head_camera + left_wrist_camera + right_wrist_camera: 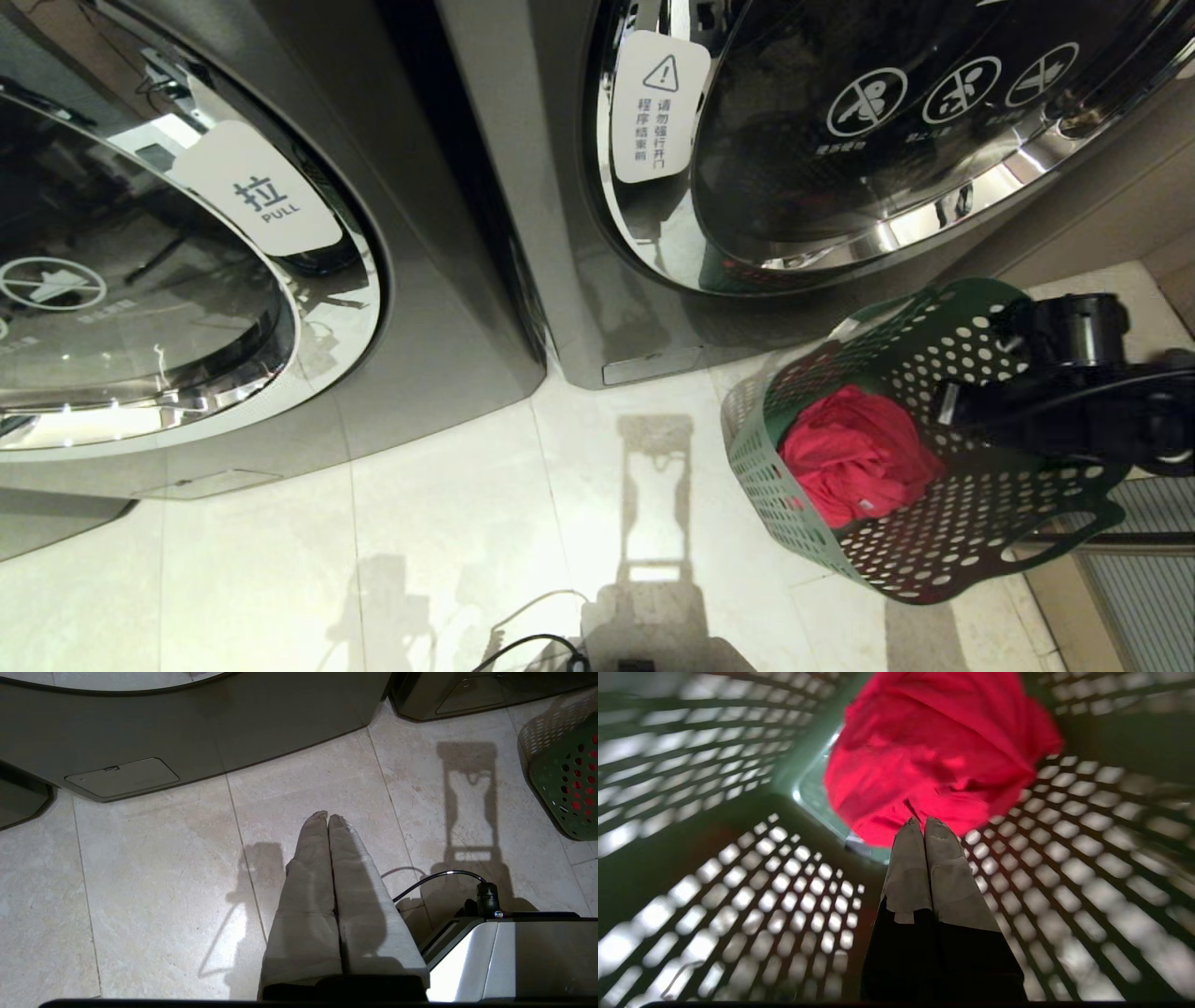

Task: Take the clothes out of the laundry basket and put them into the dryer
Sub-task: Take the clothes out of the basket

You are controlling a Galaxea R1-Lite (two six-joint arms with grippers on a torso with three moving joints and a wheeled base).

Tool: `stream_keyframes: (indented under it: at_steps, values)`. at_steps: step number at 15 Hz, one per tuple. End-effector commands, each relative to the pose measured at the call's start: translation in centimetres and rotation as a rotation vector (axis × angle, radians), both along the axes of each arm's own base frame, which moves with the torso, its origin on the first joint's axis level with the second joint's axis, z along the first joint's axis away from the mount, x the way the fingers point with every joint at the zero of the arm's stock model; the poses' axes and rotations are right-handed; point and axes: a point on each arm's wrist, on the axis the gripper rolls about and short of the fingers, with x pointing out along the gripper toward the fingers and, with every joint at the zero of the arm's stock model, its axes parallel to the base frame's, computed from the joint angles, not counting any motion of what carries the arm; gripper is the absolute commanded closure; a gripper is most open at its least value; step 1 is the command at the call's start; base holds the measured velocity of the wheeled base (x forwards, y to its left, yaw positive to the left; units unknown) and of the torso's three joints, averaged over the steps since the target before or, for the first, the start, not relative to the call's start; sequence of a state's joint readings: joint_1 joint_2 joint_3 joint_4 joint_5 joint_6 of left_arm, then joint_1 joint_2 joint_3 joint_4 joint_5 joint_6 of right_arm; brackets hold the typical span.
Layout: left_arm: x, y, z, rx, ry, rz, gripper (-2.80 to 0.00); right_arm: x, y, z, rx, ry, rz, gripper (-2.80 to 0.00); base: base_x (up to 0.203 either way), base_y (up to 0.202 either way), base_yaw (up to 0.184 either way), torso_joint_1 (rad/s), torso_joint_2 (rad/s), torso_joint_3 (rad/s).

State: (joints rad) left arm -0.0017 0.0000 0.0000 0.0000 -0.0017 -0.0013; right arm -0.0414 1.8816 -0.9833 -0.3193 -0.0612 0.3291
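While the two big front-loading machines are filling the back of the scene, both round doors are looking shut: the left machine [215,280], with its PULL tag [257,191], and the right machine [822,159], with a warning label [658,105] on the door ring. Which of them is the dryer, I cannot tell from here. So nothing is loaded yet, and on my reading a door is still waiting to be opened before any cloth can go in.

Down on the tiled floor [448,523], just in front of the right machine's lower corner, the green laundry basket [934,532] is sitting tilted, mouth facing up and toward the robot. Inside it, the red garment [854,457] is lying bunched against the basket's near-left wall, the only piece of clothing I can make out.

Now the right arm is coming in over the basket's far-right rim, and the right gripper [923,822] is pointing down into the basket, its fingers [945,858] pressed together and holding nothing, tips hanging just short of the red cloth's edge. They would need to part before any grab, I would say.

Off to the side, the left gripper [328,817] is parked low over bare floor, fingers together too, with a black cable [434,877] curling beside it.
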Motion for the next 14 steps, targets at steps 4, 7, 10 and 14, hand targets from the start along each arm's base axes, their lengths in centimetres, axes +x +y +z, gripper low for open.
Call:
stream_keyframes:
  at_steps: [4, 7, 10, 14]
  values:
    - [0.0, 0.0, 0.0, 0.000, -0.002, 0.000, 0.00, 6.0, -1.6, -11.2, 0.067, 0.217, 0.012, 0.00, 0.000, 0.000, 0.000, 0.000, 0.00, 0.000]
    - [0.0, 0.0, 0.0, 0.000, -0.002, 0.000, 0.00, 7.7, -2.3, -12.7, 0.069, 0.213, 0.004, -2.80, 0.000, 0.000, 0.000, 0.000, 0.00, 0.000]
    - [0.0, 0.0, 0.0, 0.000, -0.002, 0.000, 0.00, 9.4, -2.5, -13.8, 0.069, 0.197, 0.022, -2.80, 0.000, 0.000, 0.000, 0.000, 0.00, 0.000]
    - [0.0, 0.0, 0.0, 0.000, -0.002, 0.000, 0.00, 10.8, -2.8, -14.5, 0.030, 0.176, 0.079, -2.80, 0.000, 0.000, 0.000, 0.000, 0.00, 0.000]
